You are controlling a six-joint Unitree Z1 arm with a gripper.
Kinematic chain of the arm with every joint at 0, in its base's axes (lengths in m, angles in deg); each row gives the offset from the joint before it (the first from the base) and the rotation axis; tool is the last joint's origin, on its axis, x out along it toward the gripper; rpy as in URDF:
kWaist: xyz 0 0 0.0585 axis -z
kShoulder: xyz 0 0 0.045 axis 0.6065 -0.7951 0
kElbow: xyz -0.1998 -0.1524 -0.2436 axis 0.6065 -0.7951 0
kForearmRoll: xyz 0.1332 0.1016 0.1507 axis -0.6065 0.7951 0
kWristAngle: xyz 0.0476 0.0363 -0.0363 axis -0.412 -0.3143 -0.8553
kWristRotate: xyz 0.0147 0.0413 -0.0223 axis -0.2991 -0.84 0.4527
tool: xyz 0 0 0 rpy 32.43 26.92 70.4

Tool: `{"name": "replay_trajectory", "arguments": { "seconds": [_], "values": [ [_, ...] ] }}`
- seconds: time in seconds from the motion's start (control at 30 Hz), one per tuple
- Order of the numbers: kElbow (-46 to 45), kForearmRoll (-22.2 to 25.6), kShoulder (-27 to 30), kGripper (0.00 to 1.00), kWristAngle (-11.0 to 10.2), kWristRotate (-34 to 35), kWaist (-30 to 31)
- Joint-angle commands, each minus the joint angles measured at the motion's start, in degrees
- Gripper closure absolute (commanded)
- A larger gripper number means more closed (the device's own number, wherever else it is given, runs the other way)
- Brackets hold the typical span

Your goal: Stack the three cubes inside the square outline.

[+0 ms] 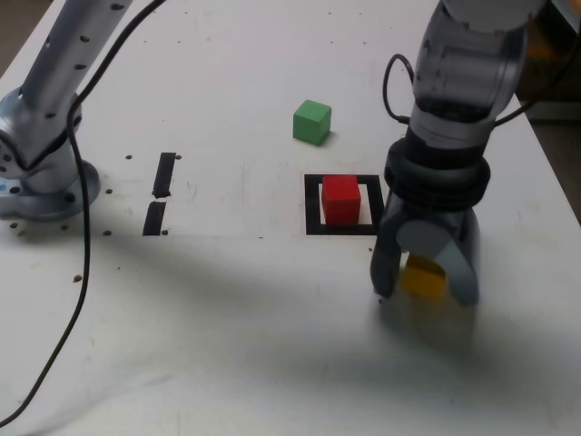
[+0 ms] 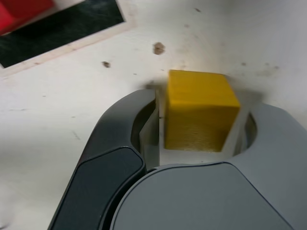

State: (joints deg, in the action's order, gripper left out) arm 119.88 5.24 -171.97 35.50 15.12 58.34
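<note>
Nearest the wrist camera, the gripper (image 2: 205,99) is standing with its fingers apart, pointing down at the table (image 1: 227,345). The fingers are straddling the yellow cube (image 2: 199,112); narrow gaps are showing on both sides, so no grip is being made. The yellow cube is sitting outside the square outline (image 1: 313,218), on its near side and to the exterior view's right. The red cube (image 1: 341,200) is resting inside the outline, within the black border. The green cube (image 1: 312,122) is lying on the far side of the outline, slightly to the exterior view's left of the red cube. Two black tape strips (image 1: 164,174) are lying farther left. Beyond them, a black cable (image 1: 86,245) is running past a grey metal base (image 1: 50,186).
</note>
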Motion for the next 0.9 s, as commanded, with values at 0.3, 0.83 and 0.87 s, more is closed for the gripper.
{"name": "replay_trajectory", "arguments": {
  "seconds": [0.3,0.83,0.87],
  "values": [
    [0.7,-0.99,0.77,0.87,-0.83,-0.96,0.66],
    [2.9,11.33,10.32,0.9,-10.73,11.61,2.63],
    [3.25,12.15,10.71,0.9,-10.86,11.96,2.51]
  ]
}}
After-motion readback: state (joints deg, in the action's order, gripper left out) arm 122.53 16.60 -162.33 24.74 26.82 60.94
